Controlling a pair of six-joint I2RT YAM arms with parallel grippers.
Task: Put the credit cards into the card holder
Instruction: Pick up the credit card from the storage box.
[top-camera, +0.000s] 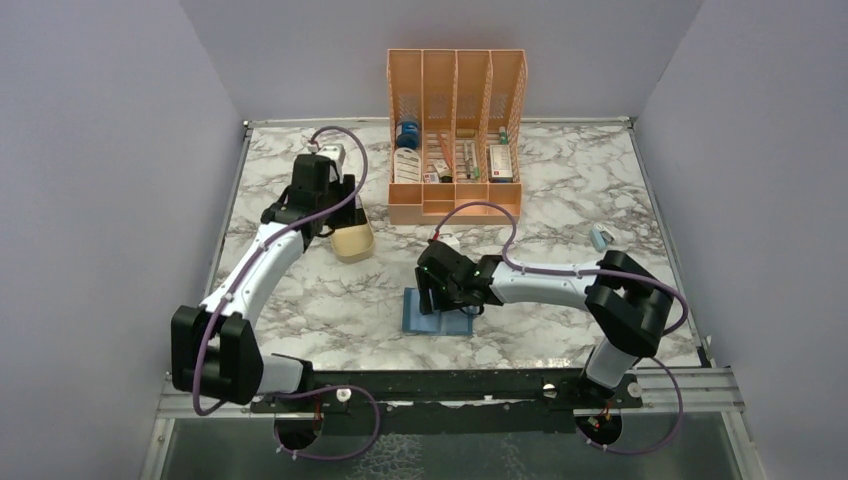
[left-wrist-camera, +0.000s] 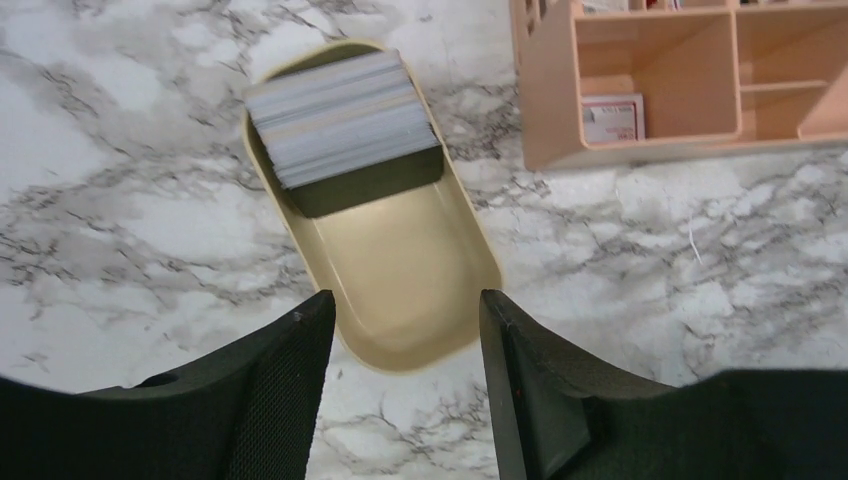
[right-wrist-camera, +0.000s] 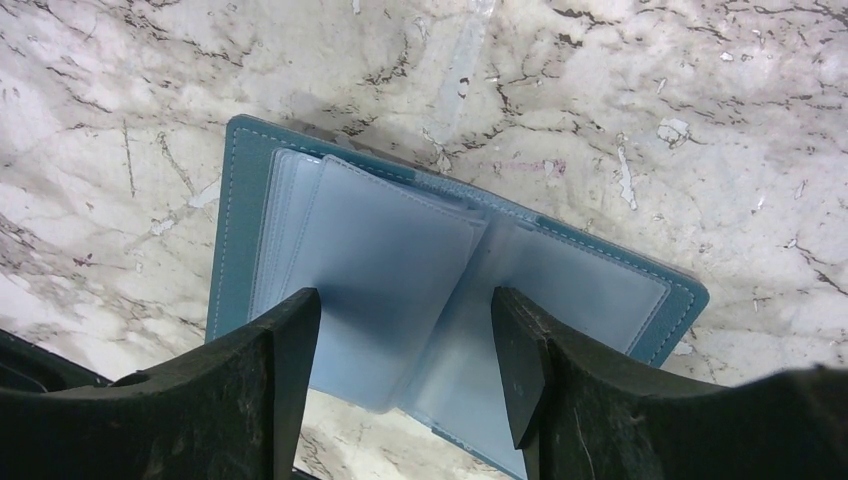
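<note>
cards (left-wrist-camera: 340, 115) in tray (left-wrist-camera: 410, 285) — card holder (top-camera: 430, 322) to its right, organiser (top-camera: 455, 100) behind

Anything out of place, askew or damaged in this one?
Nothing spilled or damaged. The cards sit in a stack at one end of the tray. The card holder lies open, one clear sleeve lifted off the others. The only stray: a small pale-blue item alone near the right edge of the table, too small to identify.

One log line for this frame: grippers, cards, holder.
left gripper open over tray | cards stacked in tray | right gripper open over holder | holder lying open, no card seen inside
</note>
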